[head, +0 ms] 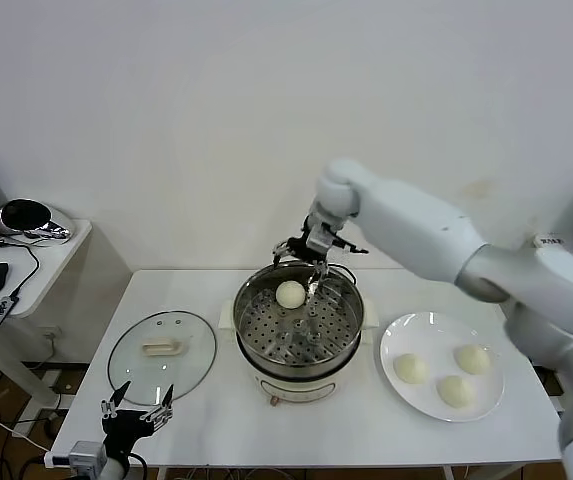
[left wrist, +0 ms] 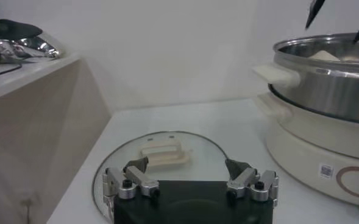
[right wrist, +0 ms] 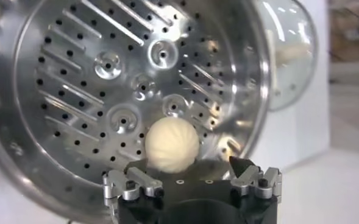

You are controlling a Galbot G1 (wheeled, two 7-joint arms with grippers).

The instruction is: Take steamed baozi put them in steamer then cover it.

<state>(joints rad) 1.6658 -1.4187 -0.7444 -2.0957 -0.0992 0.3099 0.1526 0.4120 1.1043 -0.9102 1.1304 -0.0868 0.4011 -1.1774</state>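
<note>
At the table's near left corner the left gripper (head: 137, 411) hangs parked, its black-tipped fingers spread apart and holding nothing. Just beyond it the cover (head: 162, 356) lies flat on the white table (head: 216, 440): a round clear glass disc with a thin metal rim and a cream oblong handle, its left edge close to the table's left edge. In the middle stands the steamer (head: 299, 335), a shiny round steel pot on a white base, with a perforated, ribbed tray inside. One pleated cream baozi (head: 290, 294) rests on the tray near the far wall; the remainder of the tray is bare. The right gripper (head: 312, 262) hovers over the far rim just above that bun, jaws apart and off it. To the right, a flat white plate (head: 396, 340) carries three more buns (head: 455, 389), near the table's right edge.
</note>
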